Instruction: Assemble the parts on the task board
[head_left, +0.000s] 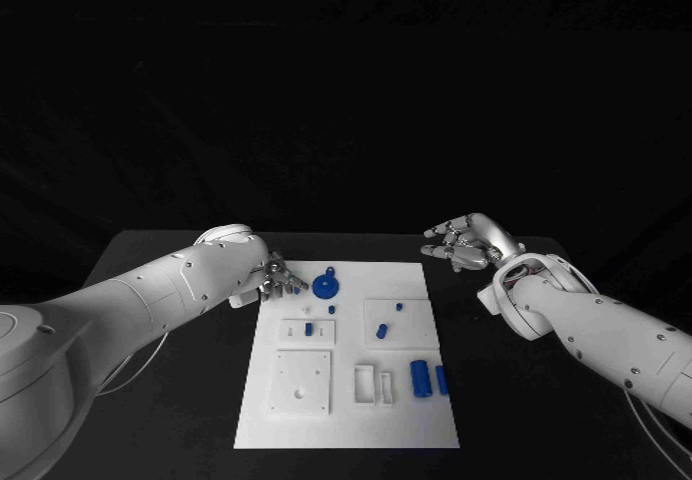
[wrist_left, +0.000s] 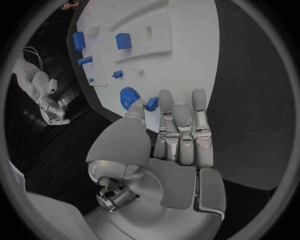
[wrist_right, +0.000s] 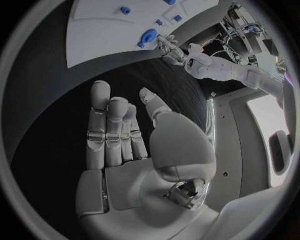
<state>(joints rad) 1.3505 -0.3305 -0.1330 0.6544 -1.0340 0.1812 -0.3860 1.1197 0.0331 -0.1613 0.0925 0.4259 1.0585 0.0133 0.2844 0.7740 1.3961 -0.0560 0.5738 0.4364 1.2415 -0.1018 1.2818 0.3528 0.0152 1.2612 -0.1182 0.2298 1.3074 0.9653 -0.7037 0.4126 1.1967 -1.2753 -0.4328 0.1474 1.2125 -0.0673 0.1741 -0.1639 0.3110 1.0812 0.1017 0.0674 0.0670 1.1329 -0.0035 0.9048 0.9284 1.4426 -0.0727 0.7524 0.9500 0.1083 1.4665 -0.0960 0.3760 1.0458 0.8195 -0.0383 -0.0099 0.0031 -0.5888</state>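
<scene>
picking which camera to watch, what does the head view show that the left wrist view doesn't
Head view alone: the whole white board laid out, with its near end, the square white plate and the two blue cylinders side by side, and the right hand open above bare table off the board's far right corner.

Left wrist view alone: the left hand's palm side up close, fingers straight and together, holding nothing, fingertips by a small blue piece.

Both: the round blue disc at the board's far end, next to the left hand.
</scene>
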